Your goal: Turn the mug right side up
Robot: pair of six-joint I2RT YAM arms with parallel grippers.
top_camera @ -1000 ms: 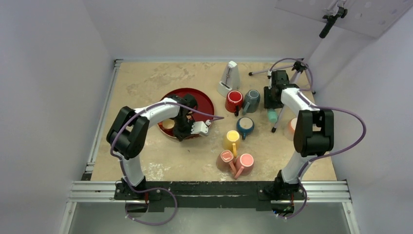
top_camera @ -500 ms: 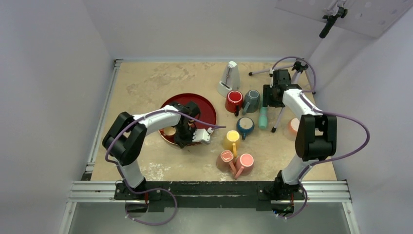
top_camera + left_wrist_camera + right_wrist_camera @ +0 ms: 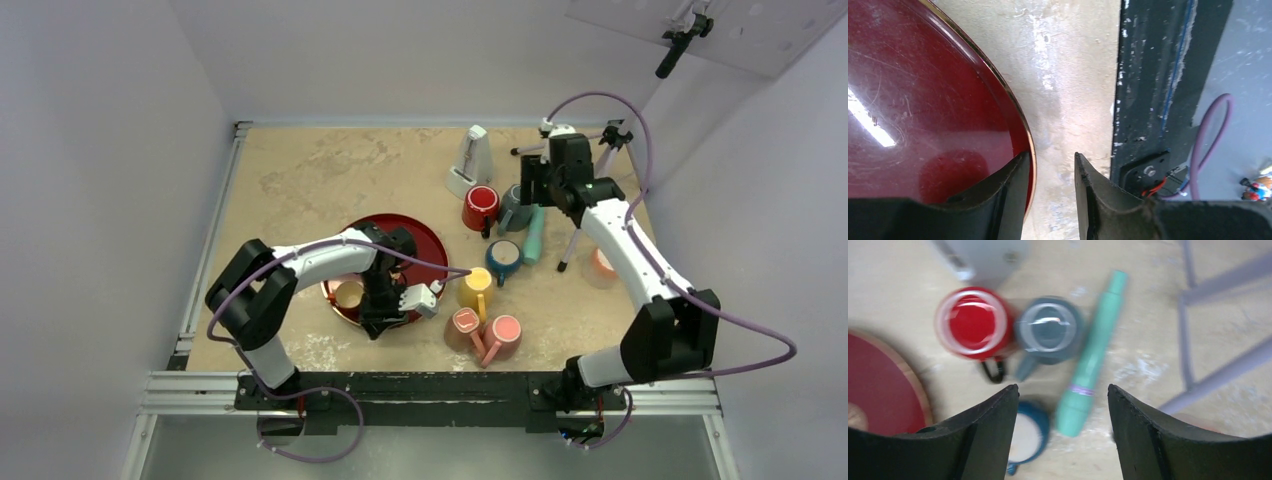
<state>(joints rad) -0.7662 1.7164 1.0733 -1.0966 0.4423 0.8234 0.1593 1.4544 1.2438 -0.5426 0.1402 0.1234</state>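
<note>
At the table [image 3: 330, 345] edge, the red tray's rim is between the parted jaws of the left gripper [image 3: 1050, 156]; the right gripper [image 3: 1063, 387] is held open.

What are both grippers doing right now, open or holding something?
Left gripper: jaws partly open and opening astride the rim of the red tray; not gripping it.
Right gripper: open, holding nothing.

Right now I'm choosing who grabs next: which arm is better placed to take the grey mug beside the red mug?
Right. The right gripper hangs open just over the grey mug. The left gripper is partly open at the red tray's rim, well away from that mug.
</note>
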